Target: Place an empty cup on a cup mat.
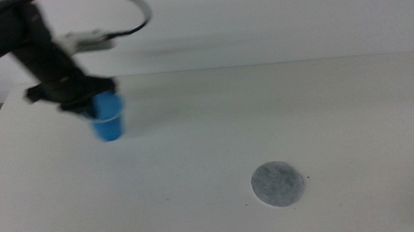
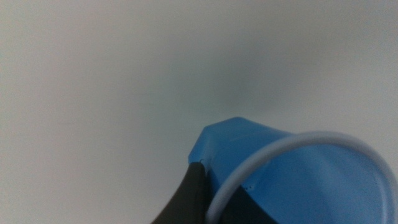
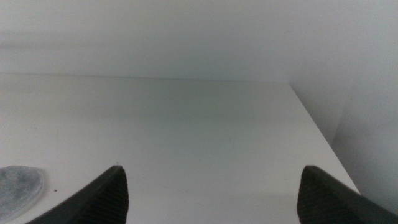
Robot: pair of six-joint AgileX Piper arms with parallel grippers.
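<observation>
Gripping the cup point(image 1: 108, 119) by its rim, the left end effector point(image 1: 88, 104) carries it upright above the far left part of the bench point(image 1: 195, 147), which suits a straight set-down later. The left wrist view shows one dark jaw pressed against the outside of the blue wall with the pale rim point(image 2: 292, 155) curving past it, so the hold looks like a pinch across the lip. The cup mat point(image 1: 277, 184) lies flat on the near side, well apart from the cup, awaiting it. The right end effector point(image 3: 211, 193) waits with jaws spread wide, grasping nothing, the mat's edge just in its view.
</observation>
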